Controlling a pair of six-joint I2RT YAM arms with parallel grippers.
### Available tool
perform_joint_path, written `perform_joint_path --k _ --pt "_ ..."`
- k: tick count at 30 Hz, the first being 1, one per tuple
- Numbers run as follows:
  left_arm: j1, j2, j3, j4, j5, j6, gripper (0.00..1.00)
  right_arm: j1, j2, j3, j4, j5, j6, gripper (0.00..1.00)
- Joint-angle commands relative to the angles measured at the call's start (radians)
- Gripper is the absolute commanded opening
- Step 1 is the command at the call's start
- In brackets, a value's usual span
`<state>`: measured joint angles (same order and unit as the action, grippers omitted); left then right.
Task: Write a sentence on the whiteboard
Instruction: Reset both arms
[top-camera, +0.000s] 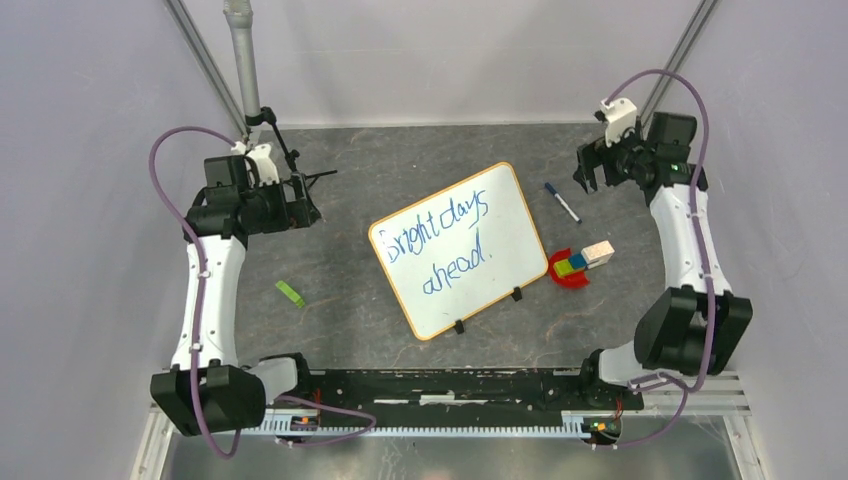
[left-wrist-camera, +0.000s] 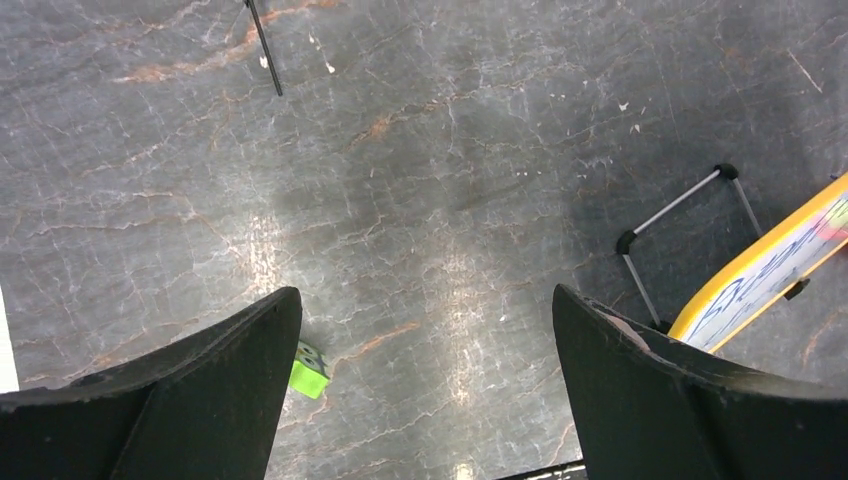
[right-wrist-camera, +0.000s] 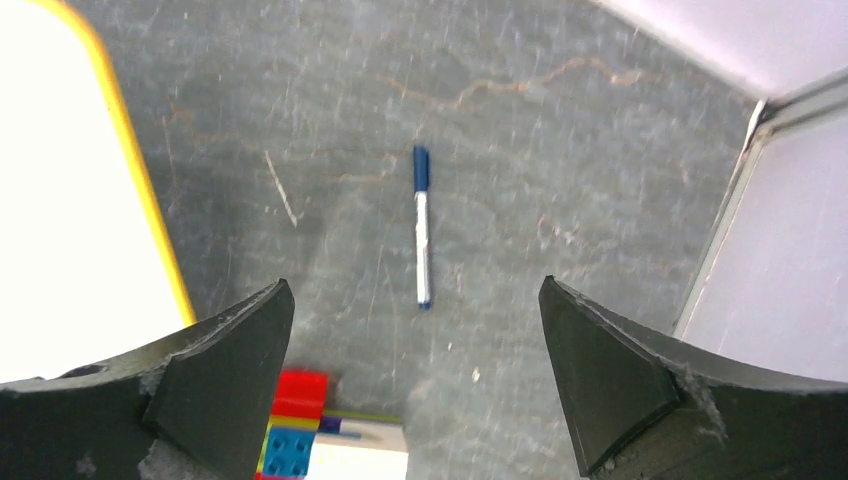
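The left claw (left-wrist-camera: 425, 292) hangs with its dark fingers spread wide apart and nothing between them, above bare surface (top-camera: 400, 160) on the left side. The right claw (right-wrist-camera: 415, 283) is likewise spread and empty, at the far right. Between the two arms, about the middle of the surface, sits the whiteboard (top-camera: 518, 245). It is turned askew, so that its long axis runs from near left to far right in the overhead view. It is a white rectangle with rounded corners and a thin orange-yellow frame, and two small black clip feet show on its near long edge. The sentence (top-camera: 437, 228) is blue handwriting in two lines, "Bright days" above "ahead.", both following the long axis and climbing toward the far right. Just beyond the board's far right corner, apart from it, lies a blue-capped marker (right-wrist-camera: 422, 225). Coloured blocks (top-camera: 580, 265) sit close beside the right short edge, and a small green piece (top-camera: 290, 293) lies well to the left.
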<state>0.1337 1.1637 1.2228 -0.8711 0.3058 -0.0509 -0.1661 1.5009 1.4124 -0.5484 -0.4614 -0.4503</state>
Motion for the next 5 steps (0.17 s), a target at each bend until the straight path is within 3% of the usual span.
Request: perform_joint_path --k 1,5 --pt "0.003 -0.028 0.035 0.042 -0.002 0.049 1.0 -0.058 -0.094 -0.118 -0.041 -0.086 -0.025 0.98" --pt "0.004 -0.027 0.022 0.039 -0.012 0.075 1.0 -0.076 -0.149 -0.172 -0.04 -0.104 -0.038 0.98"
